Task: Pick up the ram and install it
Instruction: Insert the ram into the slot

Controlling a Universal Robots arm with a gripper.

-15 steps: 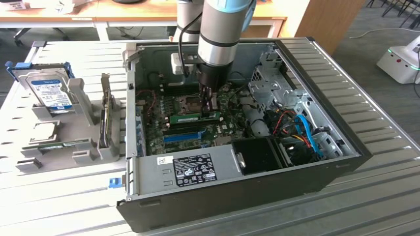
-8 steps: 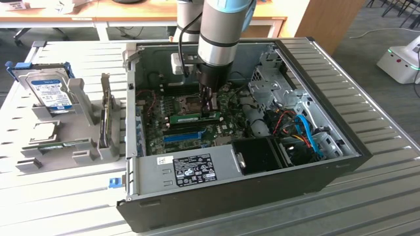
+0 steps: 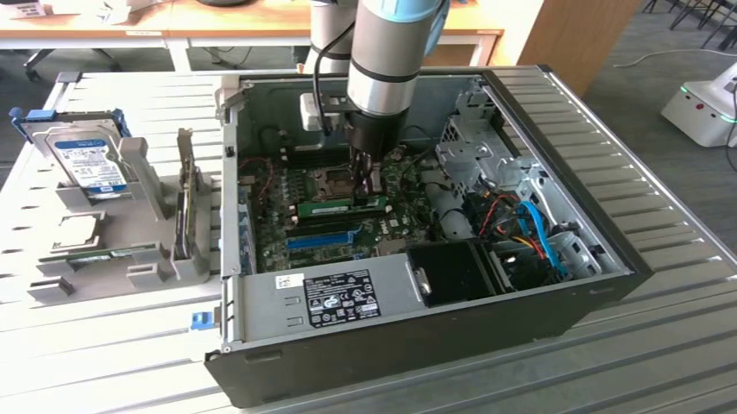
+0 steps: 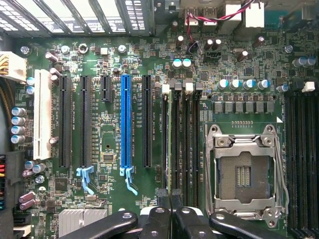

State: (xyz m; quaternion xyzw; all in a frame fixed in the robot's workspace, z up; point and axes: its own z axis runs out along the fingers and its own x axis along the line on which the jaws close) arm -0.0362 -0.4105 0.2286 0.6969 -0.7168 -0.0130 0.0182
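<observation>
**A:** Starting with the exterior view, where is the arm hanging?

**B:** It is hanging inside the open computer case (image 3: 403, 341), which is lying on its side on the slatted table (image 3: 103, 354); the gripper (image 3: 371, 191) is pointing down at the green board inside

**A:** And where is the ram sitting?

**B:** The ram (image 3: 340, 208) is standing on its long edge in a slot on that board, just beside the blue slot (image 3: 328, 239); the gripper is hovering at the end of the stick nearer the exterior view's right; I cannot tell from here whether it is touching

**A:** Is anything lying off to the side?

**B:** A hard drive (image 3: 92, 168) with a blue label is sitting upright in a grey rack (image 3: 173, 250) on the exterior view's left, well apart from the case

**A:** What is the wrist view showing?

**B:** The fingers (image 4: 178, 199) are pressing together, leaving barely a sliver between them; the ram (image 4: 175, 144) is showing edge-on as a thin strip, running away from the fingertips along a narrow dark slot; that slot is lying between the blue slot (image 4: 125, 122) and the metal-framed chip socket (image 4: 244, 172); I cannot tell whether the tips are resting on the stick or hanging just over it
</observation>
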